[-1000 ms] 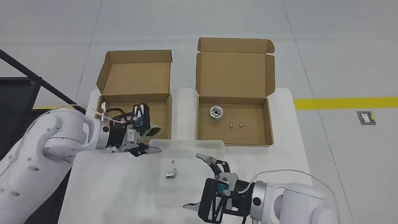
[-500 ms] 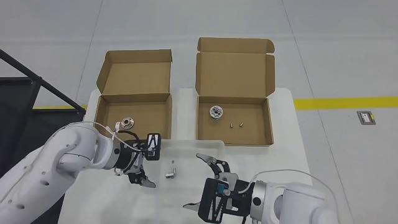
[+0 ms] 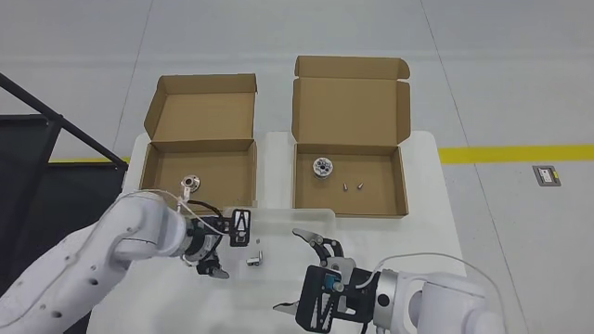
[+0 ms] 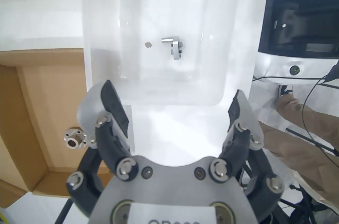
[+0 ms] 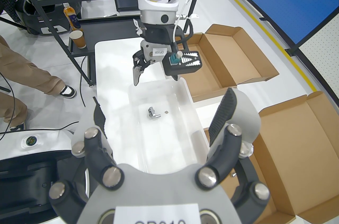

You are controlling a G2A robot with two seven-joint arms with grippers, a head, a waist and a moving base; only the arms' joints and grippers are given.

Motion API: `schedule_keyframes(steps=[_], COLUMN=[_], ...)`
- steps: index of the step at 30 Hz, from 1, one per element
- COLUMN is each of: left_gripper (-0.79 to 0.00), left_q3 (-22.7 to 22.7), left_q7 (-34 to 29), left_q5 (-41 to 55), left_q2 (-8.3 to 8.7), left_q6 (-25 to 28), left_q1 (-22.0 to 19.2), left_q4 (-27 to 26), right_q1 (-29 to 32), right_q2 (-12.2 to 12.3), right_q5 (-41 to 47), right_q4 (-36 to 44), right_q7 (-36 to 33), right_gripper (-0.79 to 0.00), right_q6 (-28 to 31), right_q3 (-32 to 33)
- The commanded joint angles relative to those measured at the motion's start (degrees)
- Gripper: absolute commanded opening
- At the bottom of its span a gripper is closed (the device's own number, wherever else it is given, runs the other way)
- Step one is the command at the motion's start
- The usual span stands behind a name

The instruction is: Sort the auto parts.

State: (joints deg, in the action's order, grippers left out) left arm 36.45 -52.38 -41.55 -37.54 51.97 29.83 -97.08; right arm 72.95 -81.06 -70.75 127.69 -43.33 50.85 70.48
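Hovering over the clear tray's (image 4: 100, 23) left end, my left claw (image 4: 173, 92) gapes empty; its wrist view resolves a bracket (image 4: 174, 47) and tiny chip (image 4: 148, 44) inside; my right claw (image 5: 163, 96) is likewise open.

Your left arm (image 3: 111, 246) and right arm (image 3: 445, 301) wear glossy white shells. The left gripper (image 4: 172, 87) and right gripper (image 5: 162, 94) share black linkages, silver screws, ribbed black pads and grey plates with white labels.

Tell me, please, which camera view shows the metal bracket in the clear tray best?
The left wrist view: the metal bracket is unobstructed and large enough to show its shape. The right wrist view shows it smaller; the top view, as a speck.
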Motion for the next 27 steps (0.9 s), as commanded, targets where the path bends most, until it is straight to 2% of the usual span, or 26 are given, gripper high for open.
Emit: schedule_keyframes(steps=[1, 2, 5, 11, 17, 23, 24, 27], left_gripper=[-0.062, -0.108, -0.172, -0.185, -0.200, -0.317, -0.379, -0.403], left_q3=[-2.65, -4.07, -8.02, -14.72, -19.93, -24.34, -24.82, -25.63], left_q7=[0.36, 0.26, 0.56, 1.72, 1.33, -0.26, -0.63, -0.89], left_q5=[-0.20, -0.64, -0.82, 0.24, 1.37, 0.69, 0.48, 0.89], left_q2=[-1.29, -1.95, -4.11, -8.09, -10.80, -13.30, -13.67, -14.60], left_q6=[0.29, 0.19, 0.50, 1.65, 1.26, -0.33, -0.70, -0.96], left_q1=[-2.13, -3.09, -5.98, -10.64, -13.65, -15.17, -15.38, -15.52], left_q4=[1.65, 2.16, 5.34, 11.09, 14.60, 17.11, 17.46, 18.85], right_q1=[0.00, 0.00, 0.00, 0.00, 0.00, 0.00, 0.00, 0.00], right_q2=[0.00, 0.00, 0.00, 0.00, 0.00, 0.00, 0.00, 0.00], right_q5=[0.00, 0.00, 0.00, 0.00, 0.00, 0.00, 0.00, 0.00], right_q4=[0.00, 0.00, 0.00, 0.00, 0.00, 0.00, 0.00, 0.00], right_q7=[0.00, 0.00, 0.00, 0.00, 0.00, 0.00, 0.00, 0.00], right_gripper=[0.000, 0.000, 0.000, 0.000, 0.000, 0.000, 0.000, 0.000], right_q6=[0.01, 0.01, 0.01, 0.01, 0.01, 0.01, 0.01, 0.01], right_q3=[0.00, 0.00, 0.00, 0.00, 0.00, 0.00, 0.00, 0.00])
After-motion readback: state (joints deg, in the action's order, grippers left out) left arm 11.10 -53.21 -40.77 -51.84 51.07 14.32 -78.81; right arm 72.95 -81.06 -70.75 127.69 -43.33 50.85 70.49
